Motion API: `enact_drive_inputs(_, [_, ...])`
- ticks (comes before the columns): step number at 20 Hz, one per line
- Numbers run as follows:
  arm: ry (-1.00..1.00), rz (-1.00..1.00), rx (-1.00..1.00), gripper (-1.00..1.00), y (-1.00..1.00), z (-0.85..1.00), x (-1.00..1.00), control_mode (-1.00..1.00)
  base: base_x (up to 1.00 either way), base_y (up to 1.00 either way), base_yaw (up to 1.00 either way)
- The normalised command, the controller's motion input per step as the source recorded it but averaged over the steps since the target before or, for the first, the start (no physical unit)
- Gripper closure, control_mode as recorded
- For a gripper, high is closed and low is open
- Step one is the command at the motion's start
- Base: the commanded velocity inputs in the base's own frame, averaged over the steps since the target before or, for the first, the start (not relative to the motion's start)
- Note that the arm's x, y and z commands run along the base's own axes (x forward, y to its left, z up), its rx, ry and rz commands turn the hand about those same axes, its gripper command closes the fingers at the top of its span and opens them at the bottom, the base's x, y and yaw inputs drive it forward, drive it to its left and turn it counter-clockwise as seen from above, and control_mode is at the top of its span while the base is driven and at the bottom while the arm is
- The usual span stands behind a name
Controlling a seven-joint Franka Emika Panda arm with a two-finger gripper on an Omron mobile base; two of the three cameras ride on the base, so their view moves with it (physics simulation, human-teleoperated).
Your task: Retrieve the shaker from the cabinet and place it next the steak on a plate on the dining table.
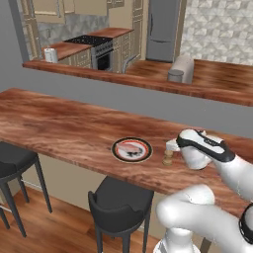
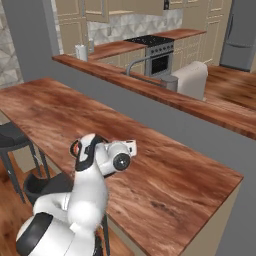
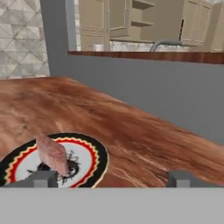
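— Brown wooden shaker (image 1: 168, 157), knob-topped and flared at the foot, standing upright on the long reddish-brown wood-grain table (image 1: 59, 123), just beside the round dark-rimmed plate (image 1: 131, 149) with the flat pinkish-red steak (image 1: 134, 146) on it. Placed, by the look of it.

— And the gripper (image 1: 170, 146)?

— Spread wide, holding nothing; fingertips (image 3: 43, 179) far apart at the bottom of the hand view, the plate lying close ahead of them. Hovering right at the shaker, whether touching or just apart hard to tell.

— Step in hand, then?

— Release, probably; only the retreat left. Calls for pulling straight back or up, without brushing the shaker and tipping it.

— Room for that?

— Plenty. Open bare wood to the far left, grey wall behind well apart from the plate. Near edge of the table close under the arm, black stools (image 1: 118, 202) below it; shaker well in from that edge, so little risk of a fall.
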Motion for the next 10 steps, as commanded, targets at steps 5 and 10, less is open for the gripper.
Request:
enact_drive_inputs(5, [-0.31,0.04,-0.05,-1.0,0.1,0.57,-0.83,-1.0,0.0,0.0,0.0])
enact_drive_inputs(10, [-0.06,0.17,-0.16,-1.0,0.33,0.76,-0.95,-1.0,0.0,0.0,0.0])
